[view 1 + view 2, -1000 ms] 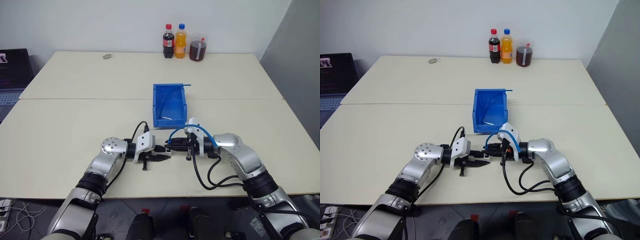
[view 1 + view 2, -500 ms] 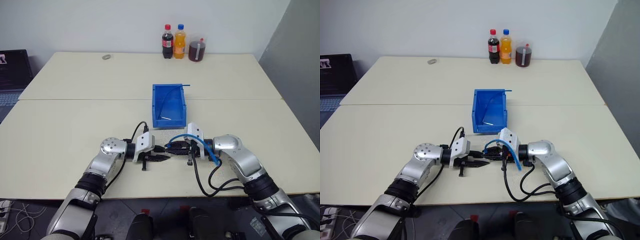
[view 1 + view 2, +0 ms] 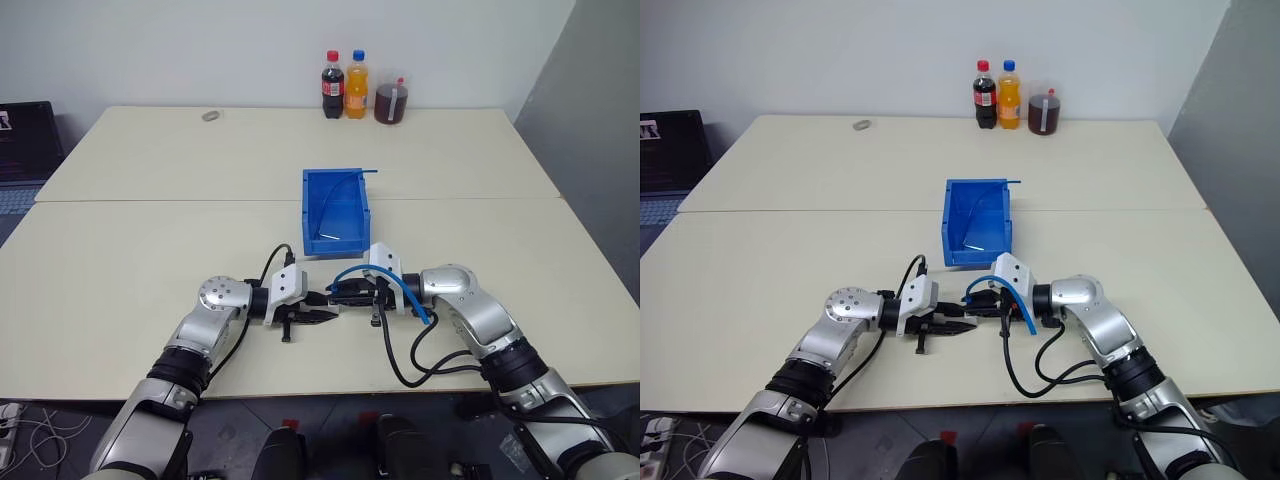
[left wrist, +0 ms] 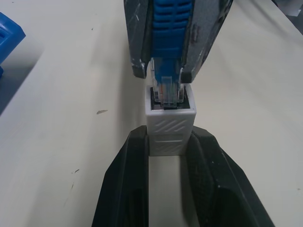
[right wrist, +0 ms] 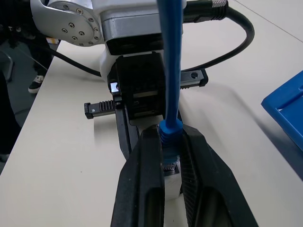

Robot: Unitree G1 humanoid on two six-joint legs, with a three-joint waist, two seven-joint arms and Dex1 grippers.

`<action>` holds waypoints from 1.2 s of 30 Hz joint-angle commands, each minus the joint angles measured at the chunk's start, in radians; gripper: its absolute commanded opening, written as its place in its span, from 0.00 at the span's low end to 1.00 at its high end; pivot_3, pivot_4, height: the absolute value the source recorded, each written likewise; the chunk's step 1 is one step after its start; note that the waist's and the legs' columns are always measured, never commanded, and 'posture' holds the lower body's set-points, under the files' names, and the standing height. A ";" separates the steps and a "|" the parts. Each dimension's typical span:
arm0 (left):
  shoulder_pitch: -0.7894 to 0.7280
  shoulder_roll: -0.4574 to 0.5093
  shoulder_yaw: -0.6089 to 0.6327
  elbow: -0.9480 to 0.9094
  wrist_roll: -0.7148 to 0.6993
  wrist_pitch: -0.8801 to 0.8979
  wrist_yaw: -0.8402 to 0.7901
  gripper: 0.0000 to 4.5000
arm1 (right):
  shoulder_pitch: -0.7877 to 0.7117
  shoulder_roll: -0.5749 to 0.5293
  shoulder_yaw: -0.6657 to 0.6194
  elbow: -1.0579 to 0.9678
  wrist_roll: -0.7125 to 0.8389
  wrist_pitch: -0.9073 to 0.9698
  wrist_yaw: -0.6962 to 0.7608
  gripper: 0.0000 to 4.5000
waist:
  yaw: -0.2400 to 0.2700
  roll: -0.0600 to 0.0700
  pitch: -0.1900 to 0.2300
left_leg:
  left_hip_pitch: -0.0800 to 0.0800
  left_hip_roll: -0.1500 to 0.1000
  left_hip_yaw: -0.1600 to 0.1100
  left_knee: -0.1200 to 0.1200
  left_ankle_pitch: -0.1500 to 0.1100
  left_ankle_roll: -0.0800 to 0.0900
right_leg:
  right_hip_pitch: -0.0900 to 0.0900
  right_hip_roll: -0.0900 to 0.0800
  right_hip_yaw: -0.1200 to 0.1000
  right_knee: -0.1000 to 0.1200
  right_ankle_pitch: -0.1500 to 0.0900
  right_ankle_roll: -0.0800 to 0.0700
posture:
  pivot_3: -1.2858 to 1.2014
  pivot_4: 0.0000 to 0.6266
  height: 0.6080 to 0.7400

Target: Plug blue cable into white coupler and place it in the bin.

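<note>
Two grippers meet just in front of the bin (image 3: pixel 337 208): the left gripper (image 4: pixel 168 142) pinches the white coupler (image 4: pixel 170 124), the right gripper (image 5: pixel 170 142) clamps the blue cable (image 5: pixel 171 66), whose clear plug seems partly inside the coupler's opening.

White coupler (image 4: pixel 169 128), moulded with diagonal hatching on its face, sits between the black fingers (image 4: pixel 124 189) of the left gripper (image 4: pixel 169 156). Into its dark opening goes a clear plug (image 4: pixel 165 90) showing coloured wires, ahead of a ribbed bright-blue boot (image 4: pixel 171 28) on the light-blue cable (image 5: pixel 170 56). Right gripper (image 5: pixel 169 156): black fingers too, scuffed grey at the tips. Bright-blue bin (image 3: pixel 337 213) on a pale cream table (image 3: pixel 130 220). At the back, a dark cola bottle (image 3: pixel 331 84) with red cap and label, an orange bottle (image 3: pixel 354 84) with blue cap, and a dark-red jar (image 3: pixel 390 100).
</note>
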 commanded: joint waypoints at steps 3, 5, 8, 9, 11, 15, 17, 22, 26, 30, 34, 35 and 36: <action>0.015 0.018 0.016 -0.042 0.000 -0.001 -0.017 0.17 | -0.003 -0.008 -0.003 0.054 -0.031 0.015 0.005 0.04 | -0.004 0.000 0.000 | 0.001 0.000 0.000 0.000 0.000 0.000 | 0.000 0.000 0.000 0.000 0.000 0.000 | 0.52 0.24 1.00; 0.014 0.018 0.018 -0.042 0.001 0.000 -0.016 0.17 | 0.007 -0.010 0.008 0.047 -0.040 0.003 0.010 0.04 | -0.004 0.000 0.000 | 0.001 0.000 0.000 0.000 0.000 0.000 | 0.000 0.000 0.000 0.000 0.000 0.000 | 0.52 0.24 1.00; 0.017 0.018 0.019 -0.049 0.000 0.003 -0.016 0.17 | 0.019 -0.004 0.018 0.049 -0.048 -0.011 0.005 0.04 | -0.005 0.000 0.000 | 0.001 0.000 0.000 0.000 0.000 0.000 | 0.001 0.000 0.000 0.000 0.000 0.000 | 0.52 0.24 1.00; 0.018 0.018 0.018 -0.050 0.000 0.003 -0.016 0.17 | 0.021 -0.004 0.023 0.059 -0.056 -0.025 0.006 0.04 | -0.005 0.000 0.000 | 0.001 0.000 0.000 0.000 0.000 0.000 | 0.001 0.000 0.000 0.000 0.000 0.000 | 0.52 0.24 1.00; 0.021 0.018 0.018 -0.054 0.000 0.003 -0.017 0.17 | 0.018 -0.004 0.031 0.098 -0.076 -0.060 0.005 0.04 | -0.006 0.000 0.000 | 0.001 0.000 0.000 0.000 0.000 0.000 | 0.001 0.000 0.000 0.000 0.000 0.000 | 0.52 0.24 1.00; 0.027 0.021 0.017 -0.062 0.000 0.005 -0.019 0.17 | 0.005 -0.008 0.053 0.190 -0.119 -0.153 0.015 0.04 | -0.012 0.000 0.000 | 0.003 0.000 0.000 -0.001 0.000 0.000 | 0.002 0.001 0.001 0.000 0.000 0.000 | 0.52 0.24 1.00; 0.027 0.021 0.017 -0.064 -0.001 0.006 -0.020 0.17 | -0.002 -0.003 0.054 0.221 -0.119 -0.172 0.023 0.04 | -0.015 0.000 0.000 | 0.006 0.000 0.000 -0.001 0.000 0.000 | 0.004 0.001 0.001 0.000 0.000 -0.001 | 0.52 0.24 1.00; 0.029 0.021 0.020 -0.069 0.000 0.009 -0.021 0.17 | -0.020 0.014 0.053 0.281 -0.111 -0.191 0.045 0.04 | -0.017 0.000 -0.001 | 0.008 0.001 0.000 -0.001 0.000 0.000 | 0.007 0.001 0.001 0.000 -0.001 -0.002 | 0.52 0.24 1.00; 0.036 0.021 0.021 -0.079 -0.001 0.014 -0.023 0.17 | -0.049 0.032 0.050 0.325 -0.107 -0.181 0.065 0.04 | -0.018 0.000 -0.002 | 0.009 0.001 0.000 -0.001 0.000 0.000 | 0.007 0.001 0.001 0.000 -0.001 -0.002 | 0.52 0.24 1.00; 0.041 0.021 0.024 -0.086 0.002 0.017 -0.021 0.17 | -0.059 0.042 0.048 0.352 -0.102 -0.160 0.086 0.04 | -0.022 0.000 -0.002 | 0.010 0.002 0.000 -0.002 0.000 0.000 | 0.008 0.002 0.001 0.000 -0.001 -0.002 | 0.52 0.24 1.00; 0.044 0.019 0.035 -0.096 0.009 0.026 0.004 0.17 | -0.045 0.043 0.038 0.336 -0.093 -0.146 0.085 0.04 | -0.022 0.000 -0.002 | 0.012 0.002 0.000 -0.002 0.000 0.000 | 0.009 0.002 0.001 0.000 -0.002 -0.002 | 0.52 0.24 1.00; 0.042 0.019 0.044 -0.104 0.000 0.044 0.009 0.25 | -0.044 0.040 0.027 0.322 -0.085 -0.135 0.081 0.04 | -0.022 0.000 -0.002 | 0.012 0.002 0.000 -0.002 0.000 0.000 | 0.010 0.002 0.001 0.000 -0.002 -0.002 | 0.52 0.24 1.00; 0.043 0.022 0.050 -0.114 -0.010 0.062 0.008 0.33 | -0.045 0.039 0.013 0.305 -0.074 -0.120 0.074 0.04 | -0.022 0.000 -0.002 | 0.012 0.002 0.000 -0.002 0.000 0.000 | 0.010 0.002 0.001 0.000 -0.002 -0.002 | 0.52 0.24 1.00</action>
